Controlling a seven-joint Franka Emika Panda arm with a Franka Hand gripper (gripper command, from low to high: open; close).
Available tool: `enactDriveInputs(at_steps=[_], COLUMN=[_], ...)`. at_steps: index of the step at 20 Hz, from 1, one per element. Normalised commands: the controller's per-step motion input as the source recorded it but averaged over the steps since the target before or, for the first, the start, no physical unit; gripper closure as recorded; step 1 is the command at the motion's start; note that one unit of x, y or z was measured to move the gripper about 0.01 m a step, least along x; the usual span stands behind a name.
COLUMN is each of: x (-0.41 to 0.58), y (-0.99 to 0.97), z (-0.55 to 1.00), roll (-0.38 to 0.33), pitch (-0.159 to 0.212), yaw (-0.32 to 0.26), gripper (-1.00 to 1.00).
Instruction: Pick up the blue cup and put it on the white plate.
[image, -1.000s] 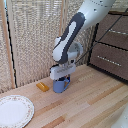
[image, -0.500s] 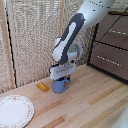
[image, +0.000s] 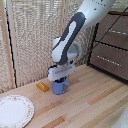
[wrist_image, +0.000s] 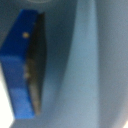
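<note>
In the exterior view the blue cup (image: 61, 89) stands upright on the wooden table, its handle sticking out to the right. My gripper (image: 60, 81) has come straight down onto its top, and the white hand hides the rim and the fingertips. The wrist view is filled with blurred blue cup surface (wrist_image: 95, 65); one blue finger with a dark pad (wrist_image: 25, 65) lies right against it, and the gripper is still closing on the cup's wall. The white plate (image: 14, 111) lies at the exterior view's lower left, well apart from the cup.
A small yellow block (image: 43, 86) lies on the table just to the exterior view's left of the cup. A bamboo screen (image: 30, 40) stands behind. A dark wooden drawer unit (image: 112, 50) is at the right.
</note>
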Motion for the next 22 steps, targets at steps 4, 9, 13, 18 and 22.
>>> enactDriveInputs(at_steps=[4, 9, 13, 18, 22], x=[-0.218, 0.062, 0.339, 0.333, 0.154], y=[0.3, 0.2, 0.23, 0.54, 0.88], z=[0.27, 0.91, 1.0, 0.87, 0.55], roll=[-0.041, 0.026, 0.007, 0.001, 0.0], pitch=[0.0, 0.041, 0.044, 0.086, 0.068], yaw=[0.104, -0.004, -0.028, -0.012, 0.0], gripper=[1.0, 1.0, 1.0, 1.0, 1.0])
